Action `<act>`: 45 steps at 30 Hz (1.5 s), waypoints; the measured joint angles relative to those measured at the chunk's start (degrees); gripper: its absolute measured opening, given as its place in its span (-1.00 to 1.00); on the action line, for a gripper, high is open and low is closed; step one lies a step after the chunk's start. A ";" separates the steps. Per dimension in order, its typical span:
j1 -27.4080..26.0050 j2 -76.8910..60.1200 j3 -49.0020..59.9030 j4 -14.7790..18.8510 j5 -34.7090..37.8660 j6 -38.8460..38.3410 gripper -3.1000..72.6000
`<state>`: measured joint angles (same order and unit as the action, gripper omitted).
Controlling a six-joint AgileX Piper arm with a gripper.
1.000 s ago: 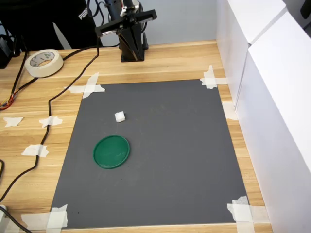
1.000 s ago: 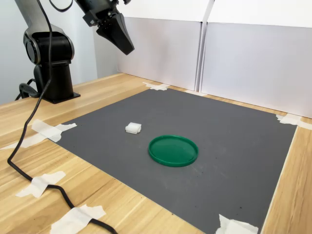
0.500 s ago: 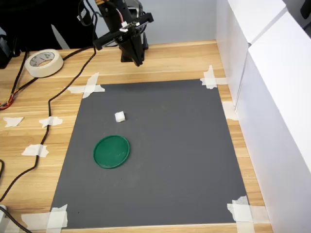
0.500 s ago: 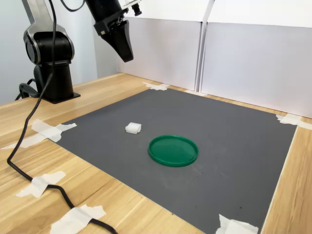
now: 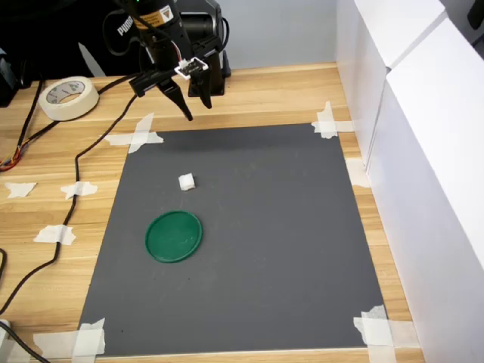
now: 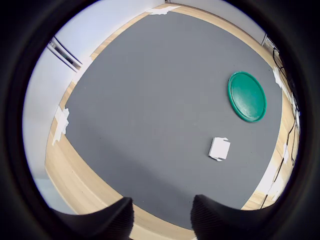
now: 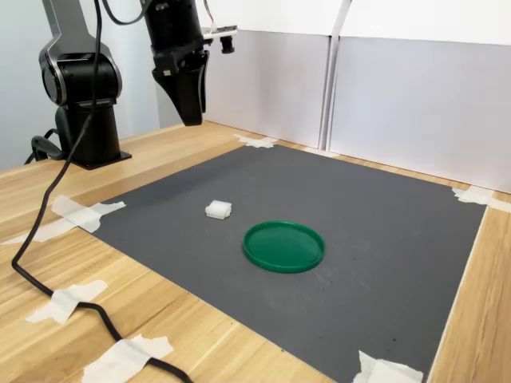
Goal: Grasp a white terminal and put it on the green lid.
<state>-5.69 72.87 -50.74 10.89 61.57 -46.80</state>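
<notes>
A tiny white terminal (image 5: 186,181) (image 7: 218,210) (image 6: 219,149) lies on the grey mat, a short way from the green lid (image 5: 174,236) (image 7: 283,246) (image 6: 247,96), which lies flat with nothing on it. My gripper (image 5: 195,107) (image 7: 192,120) (image 6: 162,220) hangs in the air over the wood near the mat's far edge, fingers pointing down. It is well above and behind the terminal. The wrist view shows a clear gap between the two fingertips, so the gripper is open and holds nothing.
The grey mat (image 5: 287,227) is taped at its corners to the wooden table. A roll of cream tape (image 5: 69,97) and a black cable (image 5: 76,189) lie on the first exterior view's left. White walls (image 5: 423,151) stand along its right. The arm's black base (image 7: 84,104) stands behind the mat.
The gripper has come down and swung toward the first exterior view's left, its fingers turning to point downward. The terminal and the lid have not moved.
</notes>
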 joint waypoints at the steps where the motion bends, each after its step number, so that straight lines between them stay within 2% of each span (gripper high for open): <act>1: 0.00 0.23 0.00 -0.12 0.02 0.00 0.53; 6: 0.00 0.41 -0.06 -1.28 0.96 0.33 0.71; 16: 0.00 2.32 -0.46 -3.41 -2.69 8.61 0.72; 23: 0.00 5.70 -0.57 -7.29 -7.60 11.59 0.72; 28: 0.00 7.77 -0.57 -9.04 -11.15 9.84 0.72; 37: 0.76 9.47 -0.64 -8.12 -13.37 -0.26 0.72; 45: 6.31 12.98 -0.64 -8.84 -14.61 2.30 0.73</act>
<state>0.62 85.85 -51.38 2.05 46.96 -44.50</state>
